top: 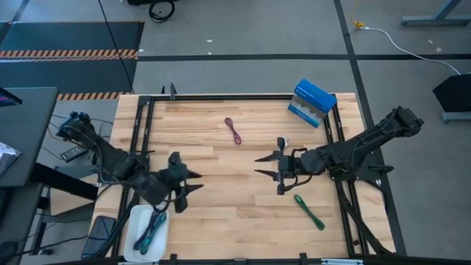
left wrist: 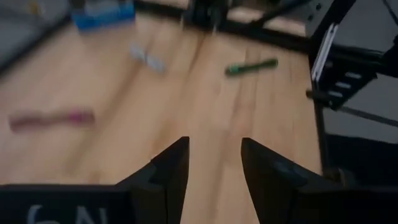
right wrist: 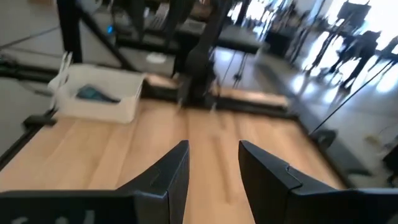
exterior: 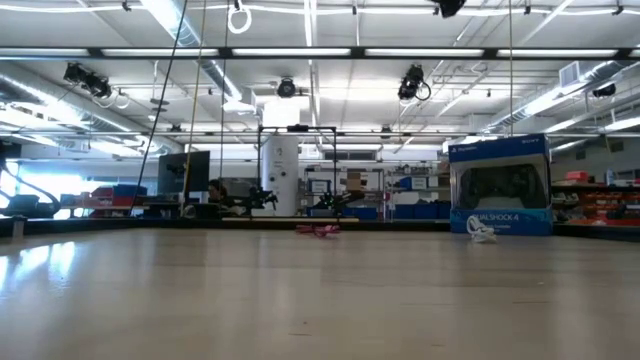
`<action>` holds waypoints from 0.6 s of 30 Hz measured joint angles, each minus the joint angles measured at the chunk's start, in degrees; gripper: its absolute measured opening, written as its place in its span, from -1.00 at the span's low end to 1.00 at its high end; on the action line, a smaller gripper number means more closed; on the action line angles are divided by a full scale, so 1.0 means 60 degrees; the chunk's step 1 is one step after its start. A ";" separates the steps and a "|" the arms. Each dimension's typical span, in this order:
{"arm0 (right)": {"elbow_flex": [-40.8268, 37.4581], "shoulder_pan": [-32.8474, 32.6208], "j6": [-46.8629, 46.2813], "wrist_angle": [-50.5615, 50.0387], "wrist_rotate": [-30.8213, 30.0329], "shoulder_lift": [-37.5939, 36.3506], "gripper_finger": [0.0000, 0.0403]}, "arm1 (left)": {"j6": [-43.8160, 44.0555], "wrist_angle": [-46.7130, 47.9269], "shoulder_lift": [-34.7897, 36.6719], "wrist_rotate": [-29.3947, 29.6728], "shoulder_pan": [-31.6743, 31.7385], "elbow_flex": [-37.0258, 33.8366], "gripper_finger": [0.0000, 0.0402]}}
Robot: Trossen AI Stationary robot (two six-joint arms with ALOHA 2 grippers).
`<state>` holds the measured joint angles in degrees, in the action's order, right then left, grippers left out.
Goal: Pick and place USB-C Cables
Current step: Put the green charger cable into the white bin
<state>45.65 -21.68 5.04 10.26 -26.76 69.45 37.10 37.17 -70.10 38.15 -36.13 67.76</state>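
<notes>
Green USB-C cable [top: 309, 212] lies just near-right of the spread, empty right tool [top: 266, 175], which should straddle it crosswise; left tool [top: 193, 183], also spread, hovers by the white tray [top: 133, 243].

Left arm reaches in from the tabletop's [top: 235, 213] left edge, its left gripper [top: 193, 183] hanging over the near-left part of the wood, jaws spread and empty. Right arm stretches in from the right edge, right gripper [top: 263, 165] poised just right of the tabletop's middle, jaws parted, nothing held.
</notes>
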 joint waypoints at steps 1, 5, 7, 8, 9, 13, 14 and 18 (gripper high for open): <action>0.0004 0.0057 -0.0175 -0.0202 0.0180 0.0000 -0.28 | -0.0617 -0.0434 -0.0019 0.0069 0.0166 -0.0074 -0.24; 0.0004 0.0236 -0.1026 -0.0788 0.1046 -0.0007 -0.28 | -0.2332 -0.2220 -0.0066 -0.0195 0.1093 -0.0737 -0.24; 0.0004 0.0313 -0.1484 -0.1405 0.1575 -0.0007 -0.28 | -0.2834 -0.3364 -0.0066 -0.0685 0.1566 -0.1248 -0.24; 0.0004 0.0328 -0.1712 -0.1782 0.1709 -0.0007 -0.28 | -0.3035 -0.3878 -0.0066 -0.1025 0.1787 -0.1552 -0.24; 0.0004 0.0334 -0.1925 -0.2178 0.1754 -0.0007 -0.28 | -0.3202 -0.4446 -0.0066 -0.1393 0.1986 -0.1877 -0.24; 0.0002 0.0334 -0.2764 -0.3772 0.1761 -0.0007 -0.28 | -0.3682 -0.7005 -0.0069 -0.2385 0.2680 -0.3224 -0.24; 0.0004 0.0334 -0.3001 -0.4101 0.1757 -0.0007 -0.28 | -0.3775 -0.7568 -0.0069 -0.2479 0.2821 -0.3591 -0.24; 0.0004 0.0334 -0.3716 -0.4957 0.1755 -0.0007 -0.28 | -0.3897 -1.0064 -0.0080 -0.2749 0.3264 -0.4852 -0.24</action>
<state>45.67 -19.68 -17.25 -19.48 -16.23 69.41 13.72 -23.21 -70.59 21.66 -16.55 38.65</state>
